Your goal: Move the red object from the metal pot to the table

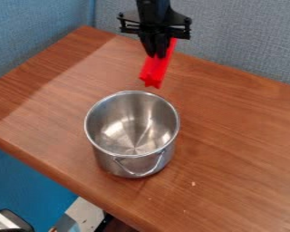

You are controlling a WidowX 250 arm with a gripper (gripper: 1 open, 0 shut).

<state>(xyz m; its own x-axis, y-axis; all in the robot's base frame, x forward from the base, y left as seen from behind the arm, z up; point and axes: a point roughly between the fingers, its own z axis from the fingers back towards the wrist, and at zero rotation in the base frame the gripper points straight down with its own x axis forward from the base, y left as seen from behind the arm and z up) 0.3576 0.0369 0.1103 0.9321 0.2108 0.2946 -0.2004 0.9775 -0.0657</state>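
The red object [152, 70], a bright red long block, hangs nearly upright from my gripper [156, 54], which is shut on its upper end. It is above the table [39, 91], behind the metal pot [133, 132] and a little towards the back. The shiny steel pot stands in the middle front of the brown wooden top, with nothing visible inside it, and a small handle at its near side. The gripper's black fingers point steeply down; the block's lower end is close to the wood, but contact cannot be told.
A blue wall runs behind the table. The table's front edge runs diagonally from left to lower right, with the floor below it.
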